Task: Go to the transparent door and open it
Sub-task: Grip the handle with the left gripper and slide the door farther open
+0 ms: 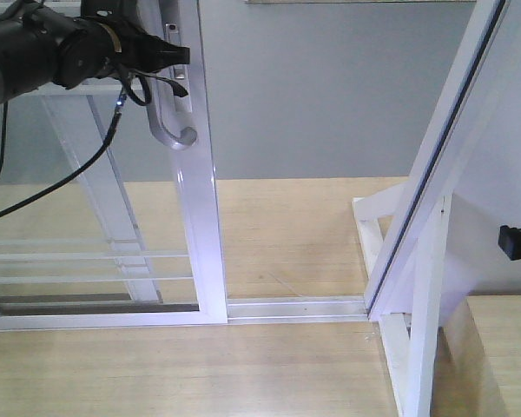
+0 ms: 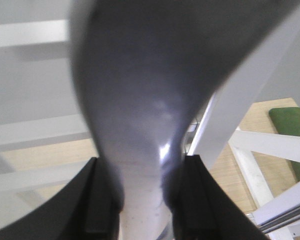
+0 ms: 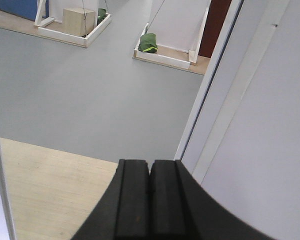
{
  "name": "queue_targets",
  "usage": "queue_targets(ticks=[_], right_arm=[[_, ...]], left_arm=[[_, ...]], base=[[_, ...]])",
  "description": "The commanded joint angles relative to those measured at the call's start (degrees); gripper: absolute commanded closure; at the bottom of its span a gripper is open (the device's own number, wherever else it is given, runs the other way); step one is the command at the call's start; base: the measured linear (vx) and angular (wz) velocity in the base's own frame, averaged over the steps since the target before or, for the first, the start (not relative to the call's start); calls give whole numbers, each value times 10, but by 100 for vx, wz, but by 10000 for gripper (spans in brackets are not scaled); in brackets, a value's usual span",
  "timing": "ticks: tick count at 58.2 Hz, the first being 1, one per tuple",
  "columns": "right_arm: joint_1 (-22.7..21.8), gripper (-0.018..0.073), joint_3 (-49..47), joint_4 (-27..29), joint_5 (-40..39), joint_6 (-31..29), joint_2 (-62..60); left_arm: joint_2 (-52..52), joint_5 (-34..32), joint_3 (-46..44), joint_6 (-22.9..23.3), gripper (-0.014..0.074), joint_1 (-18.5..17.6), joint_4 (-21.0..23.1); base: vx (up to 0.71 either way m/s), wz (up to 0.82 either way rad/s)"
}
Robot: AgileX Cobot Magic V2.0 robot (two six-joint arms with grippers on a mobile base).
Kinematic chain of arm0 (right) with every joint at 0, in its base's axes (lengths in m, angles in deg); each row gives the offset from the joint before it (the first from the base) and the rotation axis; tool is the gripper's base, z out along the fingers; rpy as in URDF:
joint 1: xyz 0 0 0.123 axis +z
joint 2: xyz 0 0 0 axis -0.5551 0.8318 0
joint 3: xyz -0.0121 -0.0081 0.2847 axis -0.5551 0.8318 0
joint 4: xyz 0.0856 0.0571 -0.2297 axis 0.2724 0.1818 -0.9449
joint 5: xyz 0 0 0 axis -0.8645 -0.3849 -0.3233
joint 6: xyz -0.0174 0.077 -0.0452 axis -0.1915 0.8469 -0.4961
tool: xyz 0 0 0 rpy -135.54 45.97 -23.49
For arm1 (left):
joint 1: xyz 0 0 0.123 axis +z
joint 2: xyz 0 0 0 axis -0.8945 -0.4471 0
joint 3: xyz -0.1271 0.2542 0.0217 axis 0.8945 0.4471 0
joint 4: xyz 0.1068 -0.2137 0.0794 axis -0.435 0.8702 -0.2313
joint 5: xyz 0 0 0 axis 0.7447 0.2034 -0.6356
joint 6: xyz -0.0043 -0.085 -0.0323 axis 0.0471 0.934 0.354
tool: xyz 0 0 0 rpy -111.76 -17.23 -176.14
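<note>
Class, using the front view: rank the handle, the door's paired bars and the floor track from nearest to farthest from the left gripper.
1. The handle, held in the left gripper, top left.
2. The paired bars, low on the door.
3. The floor track, bottom centre.

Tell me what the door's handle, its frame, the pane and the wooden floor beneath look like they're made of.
Handle: probably metal, satin silver-grey, with a soft highlight in the left wrist view. Frame: glossy white, painted metal or plastic; cannot tell which. Pane: clear glass or acrylic; what lies behind shows through. Floor: light wood-look boards with visible grain, matte.
</note>
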Motion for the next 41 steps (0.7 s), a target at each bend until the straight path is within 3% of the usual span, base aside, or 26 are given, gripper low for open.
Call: queue_targets(ticks=[1, 41], right_arm=[[-3, 564, -19, -1, -42, -2, -2], [-3, 564, -19, 4, -9, -2, -2]], left_arm=[[45, -93, -29, 5, 596, 33, -39], [87, -26, -29, 5, 596, 74, -109]], base=[[0, 0], [0, 0]])
